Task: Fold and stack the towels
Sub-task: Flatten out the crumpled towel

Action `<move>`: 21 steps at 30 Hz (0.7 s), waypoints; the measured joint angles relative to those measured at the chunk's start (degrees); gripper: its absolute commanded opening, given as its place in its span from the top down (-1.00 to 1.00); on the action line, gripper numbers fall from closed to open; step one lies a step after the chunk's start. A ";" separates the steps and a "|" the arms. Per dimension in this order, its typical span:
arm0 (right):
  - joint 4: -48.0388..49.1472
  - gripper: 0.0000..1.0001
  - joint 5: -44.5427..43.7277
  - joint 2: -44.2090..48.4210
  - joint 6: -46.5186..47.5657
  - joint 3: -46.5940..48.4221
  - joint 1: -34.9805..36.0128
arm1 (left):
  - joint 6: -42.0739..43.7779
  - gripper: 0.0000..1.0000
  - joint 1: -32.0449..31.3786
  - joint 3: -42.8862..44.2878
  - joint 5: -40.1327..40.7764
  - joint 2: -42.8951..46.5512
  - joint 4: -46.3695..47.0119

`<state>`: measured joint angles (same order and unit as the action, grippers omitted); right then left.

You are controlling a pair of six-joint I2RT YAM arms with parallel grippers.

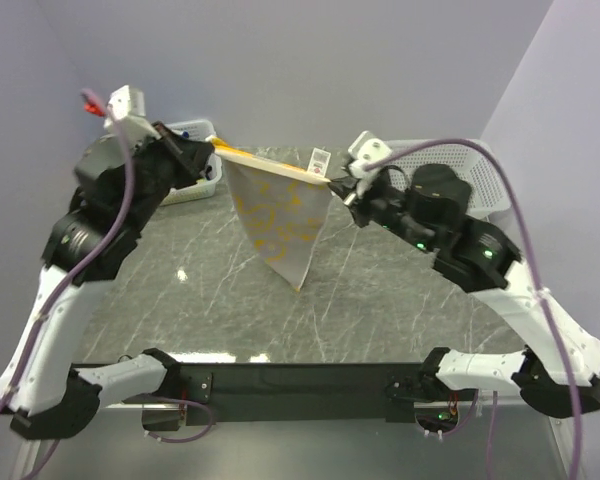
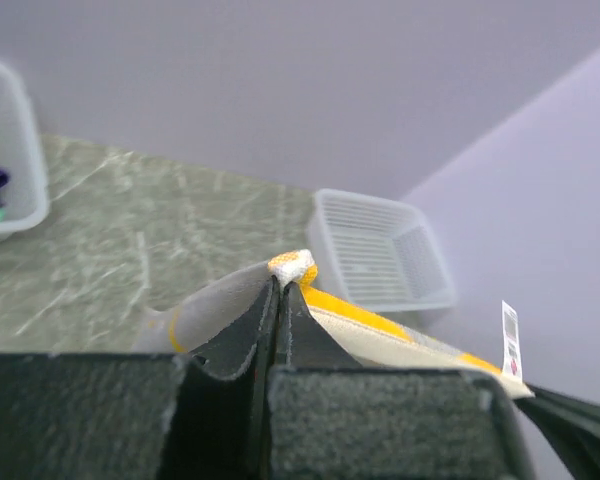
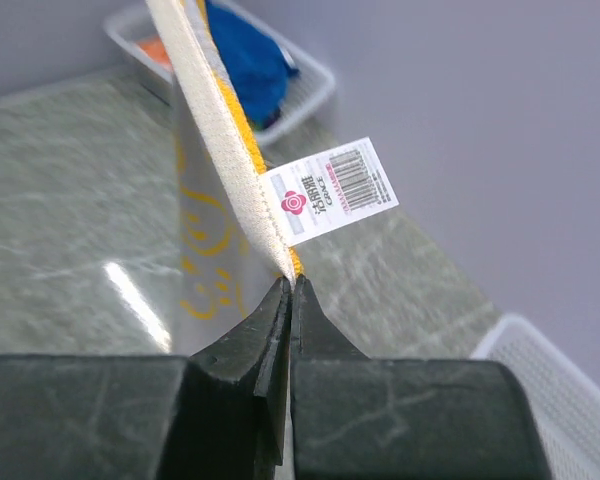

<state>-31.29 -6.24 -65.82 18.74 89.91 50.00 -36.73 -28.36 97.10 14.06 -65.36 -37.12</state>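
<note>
The yellow towel (image 1: 278,215) hangs in the air, stretched by its top edge between both grippers, its lower corner near the table. My left gripper (image 1: 216,150) is shut on the towel's left corner (image 2: 292,266). My right gripper (image 1: 338,185) is shut on the right corner (image 3: 292,268), beside a white barcode tag (image 3: 330,190). A blue towel (image 3: 242,58) and an orange towel (image 3: 156,50) lie in the far left basket (image 3: 310,95).
A white mesh basket (image 1: 204,185) stands at the back left behind the left arm. Another white mesh basket (image 1: 485,160) stands at the back right, and it shows in the left wrist view (image 2: 380,250). The grey marble table (image 1: 200,290) lies below.
</note>
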 measured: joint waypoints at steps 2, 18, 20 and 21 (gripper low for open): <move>-1.07 1.00 4.33 2.25 0.28 1.86 0.00 | 0.44 0.99 -0.13 0.00 -3.15 3.15 0.46; -10.58 1.00 21.31 11.13 1.77 6.97 -0.70 | 3.02 0.96 1.66 1.95 -5.99 11.76 1.03; -9.40 1.00 20.50 10.21 1.95 5.46 -0.74 | 2.89 0.75 1.66 -0.48 -5.22 11.45 2.29; -8.72 1.00 20.00 9.66 1.99 4.28 -0.76 | 2.67 0.68 1.68 -2.71 -4.96 11.34 3.26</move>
<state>-40.01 13.76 -56.16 20.73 94.19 49.23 -34.06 -26.68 94.39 9.10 -54.02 -33.87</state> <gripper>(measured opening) 0.011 0.098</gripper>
